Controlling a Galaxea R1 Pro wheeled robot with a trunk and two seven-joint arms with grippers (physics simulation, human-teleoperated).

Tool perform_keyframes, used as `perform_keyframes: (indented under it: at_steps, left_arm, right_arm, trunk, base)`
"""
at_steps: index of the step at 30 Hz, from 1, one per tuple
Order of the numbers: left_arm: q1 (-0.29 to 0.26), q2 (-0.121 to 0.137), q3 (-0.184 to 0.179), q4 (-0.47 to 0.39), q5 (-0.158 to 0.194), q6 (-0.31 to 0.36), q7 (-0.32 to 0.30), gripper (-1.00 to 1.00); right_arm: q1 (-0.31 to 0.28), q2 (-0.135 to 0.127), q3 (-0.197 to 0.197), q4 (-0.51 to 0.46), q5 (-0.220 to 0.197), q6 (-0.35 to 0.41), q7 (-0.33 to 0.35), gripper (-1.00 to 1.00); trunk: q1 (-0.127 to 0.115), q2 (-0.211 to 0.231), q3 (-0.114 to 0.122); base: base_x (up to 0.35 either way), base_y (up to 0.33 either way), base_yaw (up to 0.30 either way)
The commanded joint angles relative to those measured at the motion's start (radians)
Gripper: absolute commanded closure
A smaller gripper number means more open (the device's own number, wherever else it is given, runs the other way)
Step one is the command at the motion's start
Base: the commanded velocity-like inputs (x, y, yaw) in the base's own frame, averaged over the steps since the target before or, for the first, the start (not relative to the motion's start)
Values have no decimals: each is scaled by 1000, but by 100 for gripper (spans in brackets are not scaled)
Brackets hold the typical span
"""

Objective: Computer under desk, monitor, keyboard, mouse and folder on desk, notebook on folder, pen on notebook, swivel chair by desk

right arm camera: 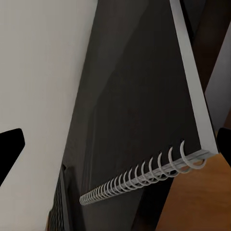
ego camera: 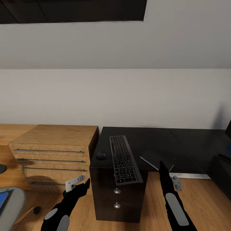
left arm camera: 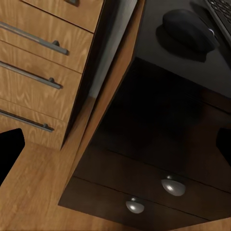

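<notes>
The desk (ego camera: 154, 139) has a glossy black top. The keyboard (ego camera: 123, 163) lies on it lengthwise, its near end overhanging the front edge. The small black mouse (ego camera: 102, 156) sits just left of the keyboard and also appears in the left wrist view (left arm camera: 190, 29). The dark grey spiral-bound notebook (ego camera: 156, 159) (right arm camera: 139, 110) lies at the desk's front edge, right of the keyboard. My left gripper (ego camera: 81, 181) hangs open below the mouse. My right gripper (ego camera: 168, 171) is open just in front of the notebook. At the lower left are the swivel chair seat (ego camera: 14, 200) and the blue folder (ego camera: 2, 199). The monitor (ego camera: 228, 128) shows at the right edge.
A dark drawer unit (ego camera: 117, 195) (left arm camera: 159, 159) with two round knobs stands under the keyboard. A low light-wood cabinet (ego camera: 54, 154) (left arm camera: 43, 53) with bar handles stands left of the desk. A sloped white wall rises behind, and the floor is light wood.
</notes>
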State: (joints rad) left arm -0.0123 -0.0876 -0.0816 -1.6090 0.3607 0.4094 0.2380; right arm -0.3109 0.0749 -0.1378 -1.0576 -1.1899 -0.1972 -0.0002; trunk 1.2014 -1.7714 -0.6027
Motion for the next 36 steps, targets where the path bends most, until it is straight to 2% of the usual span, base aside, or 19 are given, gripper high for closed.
perform_keyframes:
  at_steps: [1, 11, 24, 31, 36]
  left_arm:
    - [0, 0, -1, -2, 11, 3, 9, -100]
    - [-1, 0, -1, -2, 11, 3, 9, -100]
    - [-1, 0, 0, -1, 11, 4, 9, -100]
    - [-1, 0, -1, 11, 12, 4, 11, -100]
    - [0, -1, -2, 51, 10, 4, 11, -100]
  right_arm:
    - [-1, 0, 0, -1, -9, -3, 0, -100]
    - [-1, 0, 0, -1, -8, -2, 0, -100]
    - [-1, -4, 0, 5, -4, -3, 1, -100]
    - [-1, -49, 0, 11, -3, -1, 0, -100]
    - [-1, -70, 0, 15, -3, -2, 0, -100]
  trunk:
    - [0, -1, -1]
    - [0, -1, -1]
    - [0, -1, -1]
    - [0, -1, -1]
    - [0, -1, -1]
  base:
    - [0, 0, 0]
    - [-24, 0, 0]
    - [-314, 0, 0]
    - [-335, -23, 0]
    - [-277, -80, 0]
